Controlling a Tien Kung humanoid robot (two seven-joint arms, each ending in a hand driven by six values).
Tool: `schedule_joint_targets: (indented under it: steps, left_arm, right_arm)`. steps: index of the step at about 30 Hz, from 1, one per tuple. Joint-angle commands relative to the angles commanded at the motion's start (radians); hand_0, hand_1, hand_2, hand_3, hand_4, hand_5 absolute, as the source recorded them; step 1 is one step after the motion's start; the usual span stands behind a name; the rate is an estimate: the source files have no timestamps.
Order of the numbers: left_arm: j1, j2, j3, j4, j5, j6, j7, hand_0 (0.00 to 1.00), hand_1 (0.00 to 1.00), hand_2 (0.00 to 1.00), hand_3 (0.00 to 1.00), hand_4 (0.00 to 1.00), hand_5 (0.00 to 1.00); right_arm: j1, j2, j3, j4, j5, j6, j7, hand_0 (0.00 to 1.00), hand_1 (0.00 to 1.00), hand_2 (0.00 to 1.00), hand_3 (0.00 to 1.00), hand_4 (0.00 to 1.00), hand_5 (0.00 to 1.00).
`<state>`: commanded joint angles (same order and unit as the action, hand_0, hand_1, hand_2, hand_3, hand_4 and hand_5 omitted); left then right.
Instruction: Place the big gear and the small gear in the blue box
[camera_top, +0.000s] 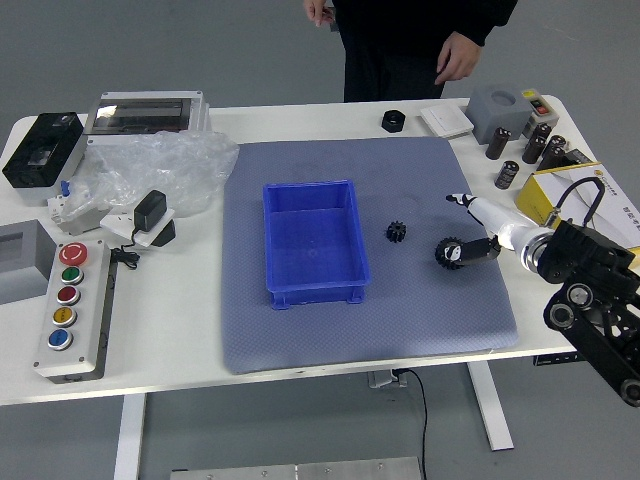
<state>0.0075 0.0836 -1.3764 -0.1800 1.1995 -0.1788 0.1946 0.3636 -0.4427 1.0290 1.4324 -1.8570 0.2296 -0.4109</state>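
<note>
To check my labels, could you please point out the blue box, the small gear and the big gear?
Blue box (274, 240): head view, left wall.
Small gear (396, 232): head view, middle.
Big gear (449, 252): head view, exposed left part.

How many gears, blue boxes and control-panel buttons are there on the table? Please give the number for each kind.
Gears: 2 (big gear, small gear)
Blue box: 1
Buttons: 5 (2 red, green, yellow, blue)
Total: 8

a white table stands on grey floor.
</note>
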Motion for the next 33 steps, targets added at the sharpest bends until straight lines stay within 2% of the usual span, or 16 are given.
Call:
schedule_joint_targets:
  steps: [17, 33]
  left_arm:
    - [0.003, 0.001, -0.005, 0.0, 0.007, 0.013, 0.001, 0.783, 0.81, 0.797, 0.823, 0.626, 0.24]
    - [0.005, -0.002, -0.004, 0.0, 0.004, 0.015, 0.001, 0.782, 0.808, 0.798, 0.823, 0.627, 0.241]
  right_arm:
    - [0.029, -0.012, -0.081, -0.004, -0.04, 0.017, -0.025, 0.89, 0.877, 0.893, 0.936, 0.737, 0.251]
    - [0.053, -0.016, -0.163, -0.022, -0.111, -0.008, -0.019, 0.873, 0.866, 0.875, 0.923, 0.739, 0.255]
